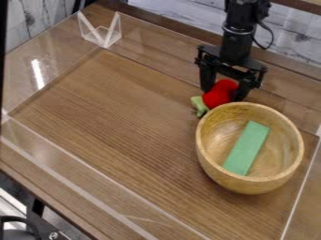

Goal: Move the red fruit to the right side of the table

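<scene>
The red fruit is a small bright-red toy strawberry with its light green stem end pointing down-left. It lies on the brown wood-grain table, at the back right, right beside the far rim of the wooden bowl. My black gripper points straight down over it. Its fingers stand apart on either side of the fruit, open, and I cannot tell whether they still touch it.
A wooden bowl sits at the right with a flat green block inside. Low clear acrylic walls border the table. A clear V-shaped stand is at the back left corner.
</scene>
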`<state>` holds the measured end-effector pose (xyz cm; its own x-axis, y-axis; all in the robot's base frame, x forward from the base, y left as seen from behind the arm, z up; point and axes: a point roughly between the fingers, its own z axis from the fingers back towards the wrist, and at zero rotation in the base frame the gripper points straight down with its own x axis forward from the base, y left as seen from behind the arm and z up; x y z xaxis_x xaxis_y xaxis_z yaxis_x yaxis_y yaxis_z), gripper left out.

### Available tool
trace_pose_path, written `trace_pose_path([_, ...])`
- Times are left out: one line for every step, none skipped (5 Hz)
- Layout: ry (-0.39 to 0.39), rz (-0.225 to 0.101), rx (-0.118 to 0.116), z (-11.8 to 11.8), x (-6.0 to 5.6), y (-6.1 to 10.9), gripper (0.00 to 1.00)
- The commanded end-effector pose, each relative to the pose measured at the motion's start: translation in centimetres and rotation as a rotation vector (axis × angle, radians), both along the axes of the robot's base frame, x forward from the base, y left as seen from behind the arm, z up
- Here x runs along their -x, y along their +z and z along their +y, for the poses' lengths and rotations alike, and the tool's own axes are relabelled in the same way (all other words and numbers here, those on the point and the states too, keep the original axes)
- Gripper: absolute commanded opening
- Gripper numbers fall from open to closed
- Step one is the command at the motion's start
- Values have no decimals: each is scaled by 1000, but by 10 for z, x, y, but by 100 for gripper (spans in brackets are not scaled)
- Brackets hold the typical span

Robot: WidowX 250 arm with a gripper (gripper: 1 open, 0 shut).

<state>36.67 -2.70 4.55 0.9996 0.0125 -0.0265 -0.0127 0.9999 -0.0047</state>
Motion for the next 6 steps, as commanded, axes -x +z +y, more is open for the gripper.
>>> trace_pose_path([13,-67,-1,7,-6,30,100])
trace_pose_path([9,-71,-3,-1,-9,40,100])
trace_pose_path([4,-82,-5,-11,-10,52,100])
trace_pose_path([14,-89,-8,-4,-9,44,100])
trace_pose_path([24,-97,-10,2,-6,36,100])
trace_pose_path([34,-108,-13,8,-6,30,100])
